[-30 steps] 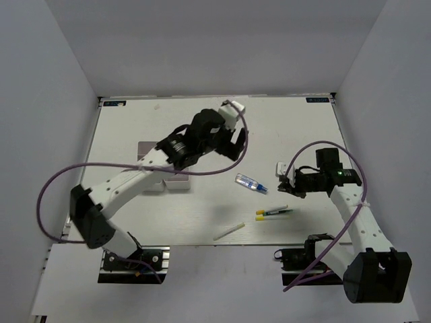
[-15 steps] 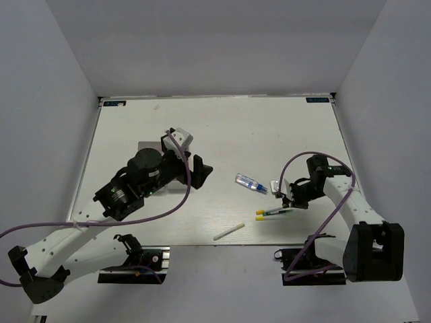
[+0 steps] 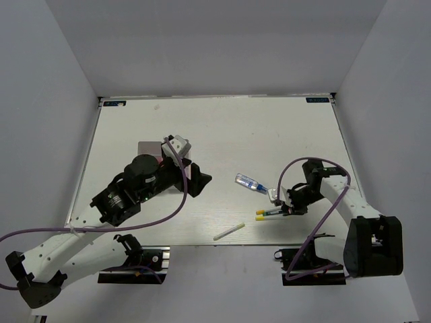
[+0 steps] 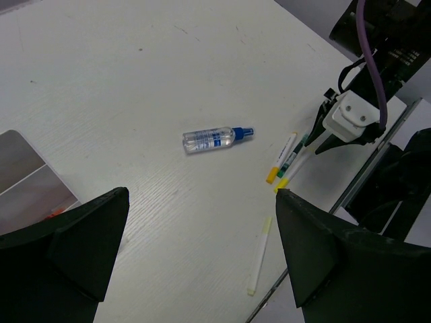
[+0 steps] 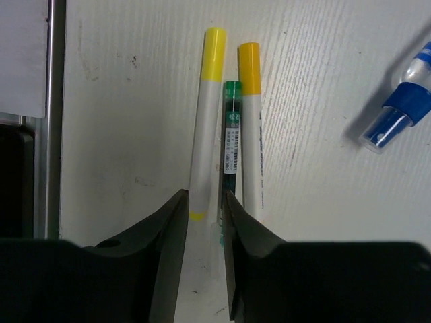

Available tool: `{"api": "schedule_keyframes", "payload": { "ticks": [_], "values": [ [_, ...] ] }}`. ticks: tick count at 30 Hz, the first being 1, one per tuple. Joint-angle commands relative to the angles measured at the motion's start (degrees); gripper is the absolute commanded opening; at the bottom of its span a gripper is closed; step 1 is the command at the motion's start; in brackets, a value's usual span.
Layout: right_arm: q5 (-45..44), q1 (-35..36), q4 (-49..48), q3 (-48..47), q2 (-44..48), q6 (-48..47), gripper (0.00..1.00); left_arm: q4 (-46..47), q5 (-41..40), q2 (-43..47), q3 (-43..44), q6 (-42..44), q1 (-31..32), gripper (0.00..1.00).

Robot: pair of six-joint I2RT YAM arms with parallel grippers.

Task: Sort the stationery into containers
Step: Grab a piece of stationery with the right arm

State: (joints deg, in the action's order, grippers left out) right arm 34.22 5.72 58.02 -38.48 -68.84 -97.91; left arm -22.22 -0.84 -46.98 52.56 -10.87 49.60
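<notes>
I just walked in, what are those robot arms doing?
They are sorting pens and such. The right gripper is low over two yellow-capped markers and a green-tipped pen, jaws slightly apart around one marker's end, nothing lifted. The left gripper hovers wide open, empty. A blue-capped bottle and white stick lie loose.

Setting: a robotics lab test cell. Indicators:

- A white table (image 3: 215, 128) is closed in by plain grey walls (image 3: 47, 134) on the left, far and right sides.
- Two white-and-black arms, left (image 3: 74, 239) and right (image 3: 347, 202), are fixed to metal mounts (image 3: 135, 259) at the near edge.
- Purple cables (image 3: 161, 215) run exposed along each arm.
- Small blue labels (image 3: 114, 103) mark the far corners of the table.
- No furniture or decoration of a home or office appears.
</notes>
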Motion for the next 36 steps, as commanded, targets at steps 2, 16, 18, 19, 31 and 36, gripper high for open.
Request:
{"api": "schedule_keyframes", "payload": {
  "ticks": [2, 16, 18, 19, 31, 36],
  "values": [
    [-0.56, 1.05, -2.55, 1.21, -1.56, -0.36, 0.34, 0.33, 1.28, 0.84, -0.87, -0.46, -0.21, 0.99],
    [-1.96, 4.65, -8.97, 1.04, -6.31, 6.06, 0.31, 0.33, 1.81, 1.37, -0.88, -0.46, -0.21, 0.99],
    [-2.31, 5.01, -9.41, 0.95, -6.66, 6.59, 0.29, 0.33, 1.81, 1.37, -0.88, -0.46, -0.21, 0.99],
    [-2.23, 5.36, -9.59, 0.95, -6.83, 6.85, 0.27, 0.33, 1.81, 1.37, -0.88, -0.46, -0.21, 0.99],
    [-4.77, 7.82, -13.89, 2.62, -7.36, 10.28, 0.28, 0.33, 2.34, 1.37, -0.88, -0.46, -0.21, 0.99],
    [-5.47, 9.22, -15.47, 2.71, -7.63, 12.29, 0.3, 0.33, 2.34, 1.37, -0.88, -0.46, -0.21, 0.99]
  ]
}}
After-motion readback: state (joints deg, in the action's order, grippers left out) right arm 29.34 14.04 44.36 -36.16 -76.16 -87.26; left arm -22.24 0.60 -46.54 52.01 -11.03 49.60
